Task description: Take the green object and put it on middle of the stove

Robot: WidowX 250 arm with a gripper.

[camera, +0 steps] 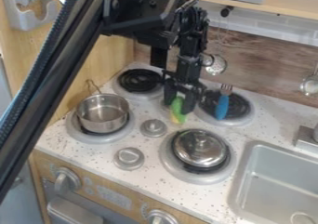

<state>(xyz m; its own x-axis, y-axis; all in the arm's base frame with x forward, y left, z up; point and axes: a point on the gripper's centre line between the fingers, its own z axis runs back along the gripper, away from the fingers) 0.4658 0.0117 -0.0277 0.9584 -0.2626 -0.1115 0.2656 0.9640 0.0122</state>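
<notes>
A smooth, elongated green object (177,106), yellowish at its lower end, is held between the gripper's (179,108) angular black fingers, which are parted about its width, by the speckled stovetop's (149,144) middle. Nearby, a round, shiny metal pot (102,121) is seated on a burner.

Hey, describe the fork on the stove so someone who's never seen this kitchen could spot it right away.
On the white speckled stovetop, go to the back burner nearer the sink, by the wooden wall. The fork lies over its black coil, tines toward that wall. Its blue handle sets it apart from the green object at the gripper and the silver pot.
</notes>
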